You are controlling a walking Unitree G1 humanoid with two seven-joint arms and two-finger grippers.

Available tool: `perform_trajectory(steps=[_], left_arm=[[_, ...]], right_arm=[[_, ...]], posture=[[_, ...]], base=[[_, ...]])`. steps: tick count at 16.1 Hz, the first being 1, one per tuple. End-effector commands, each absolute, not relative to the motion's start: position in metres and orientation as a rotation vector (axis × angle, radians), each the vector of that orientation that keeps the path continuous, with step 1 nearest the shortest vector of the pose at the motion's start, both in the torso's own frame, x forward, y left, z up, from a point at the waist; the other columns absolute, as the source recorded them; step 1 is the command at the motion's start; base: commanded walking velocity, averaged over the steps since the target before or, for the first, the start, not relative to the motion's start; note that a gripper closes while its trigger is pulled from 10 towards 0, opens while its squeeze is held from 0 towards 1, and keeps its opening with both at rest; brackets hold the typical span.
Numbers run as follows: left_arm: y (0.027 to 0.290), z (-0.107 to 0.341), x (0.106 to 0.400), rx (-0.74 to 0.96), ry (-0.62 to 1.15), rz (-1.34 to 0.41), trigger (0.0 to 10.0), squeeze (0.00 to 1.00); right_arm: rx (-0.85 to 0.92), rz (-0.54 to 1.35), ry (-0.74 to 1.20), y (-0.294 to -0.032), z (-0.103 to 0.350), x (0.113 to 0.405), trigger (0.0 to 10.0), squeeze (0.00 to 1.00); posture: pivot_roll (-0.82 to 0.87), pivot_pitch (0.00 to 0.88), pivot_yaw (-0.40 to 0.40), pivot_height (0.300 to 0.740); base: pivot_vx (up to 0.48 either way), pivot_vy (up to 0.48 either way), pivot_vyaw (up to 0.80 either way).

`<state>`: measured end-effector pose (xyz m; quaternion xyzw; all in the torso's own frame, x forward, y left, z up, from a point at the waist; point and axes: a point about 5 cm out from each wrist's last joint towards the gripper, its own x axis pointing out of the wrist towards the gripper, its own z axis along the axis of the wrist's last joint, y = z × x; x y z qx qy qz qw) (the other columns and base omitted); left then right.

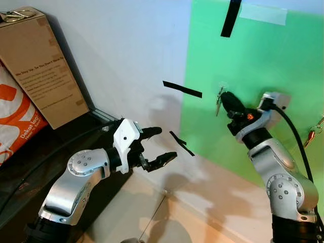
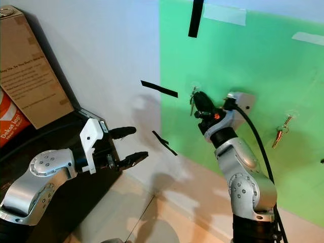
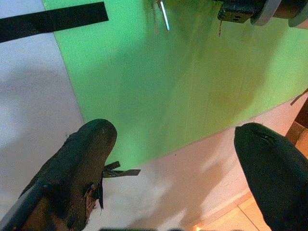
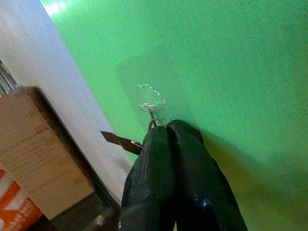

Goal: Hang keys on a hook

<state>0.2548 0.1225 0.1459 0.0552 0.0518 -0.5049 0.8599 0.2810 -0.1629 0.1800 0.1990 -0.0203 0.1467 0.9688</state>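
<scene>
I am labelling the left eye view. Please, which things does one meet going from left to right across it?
Orange bag → cardboard box → left end effector, open → keys at a clear hook → right end effector, shut on the keys → second key set on the green sheet.

right tool (image 1: 226, 99) at keys (image 1: 218, 100)

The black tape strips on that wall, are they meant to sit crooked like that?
They look haphazard: one black tape strip slants across the white wall onto the green sheet, and a lower strip appears crumpled and peeling. The right gripper holds keys at a hook.
</scene>
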Motion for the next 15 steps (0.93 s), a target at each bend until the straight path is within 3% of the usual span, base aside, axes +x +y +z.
perform_trajectory(steps=[1,9,15], left_arm=[[0.12,0.15,0.256,0.125,0.104,-1.077,10.0,0.0],[0.12,0.149,0.257,0.129,0.111,-1.085,10.0,0.0],[0.118,0.149,0.257,0.13,0.11,-1.086,10.0,0.0]], right_arm=[[0.361,0.263,0.012,-0.165,0.173,0.284,10.0,0.0],[0.261,0.263,0.121,-0.163,0.158,0.281,10.0,0.0],[0.292,0.28,0.096,-0.163,0.161,0.279,10.0,0.0]], posture=[[-0.02,0.0,0.084,0.74],[-0.02,0.0,0.09,0.74],[-0.02,0.0,0.082,0.74]], base=[[0.0,0.0,0.0],[0.0,0.0,0.0],[0.0,0.0,0.0]])
